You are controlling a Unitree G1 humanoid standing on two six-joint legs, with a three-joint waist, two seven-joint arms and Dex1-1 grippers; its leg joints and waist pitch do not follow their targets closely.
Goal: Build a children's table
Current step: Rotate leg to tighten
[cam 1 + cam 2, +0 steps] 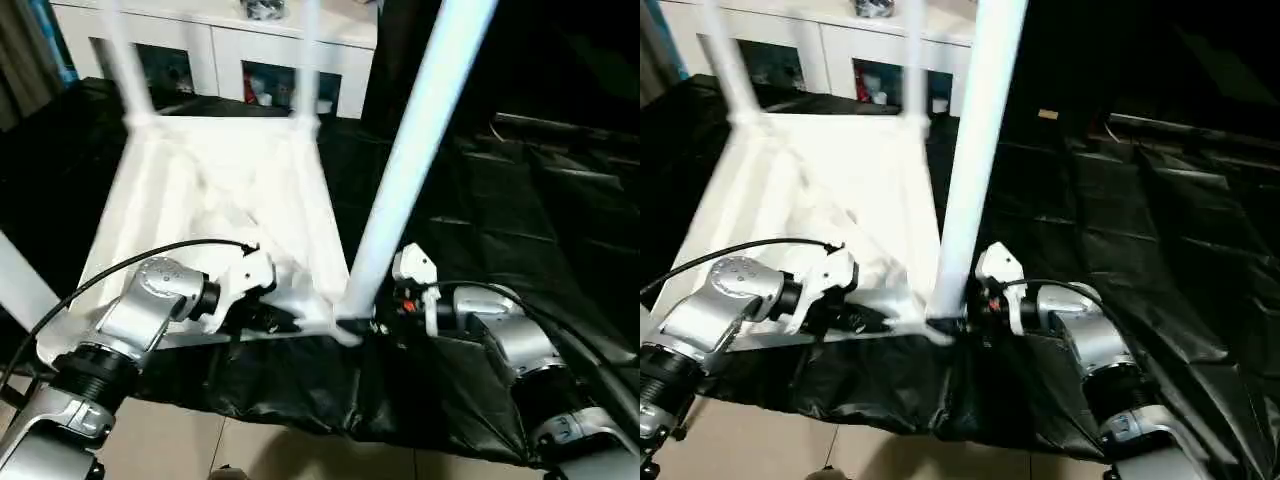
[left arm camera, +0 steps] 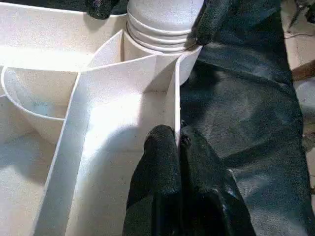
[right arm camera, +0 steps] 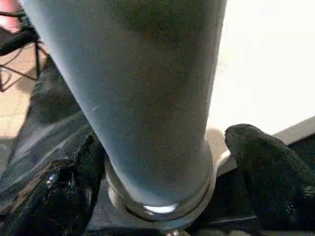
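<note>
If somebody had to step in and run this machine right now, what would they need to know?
Left hand: shut on a thin rib of the table top, which lies upside down on black sheeting.
Right hand: open, fingers either side of the near-right leg at its base.
Done: that leg stands in its corner socket; two far legs stand too.
Left: near-left corner leg status unclear; check all legs, then flip the table.

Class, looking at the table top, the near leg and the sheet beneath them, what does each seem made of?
Table top: likely moulded white plastic, thin matte ribs. Leg: smooth white tube, probably plastic, ringed at its base. Sheet: thin black plastic film, glossy and creased.
</note>
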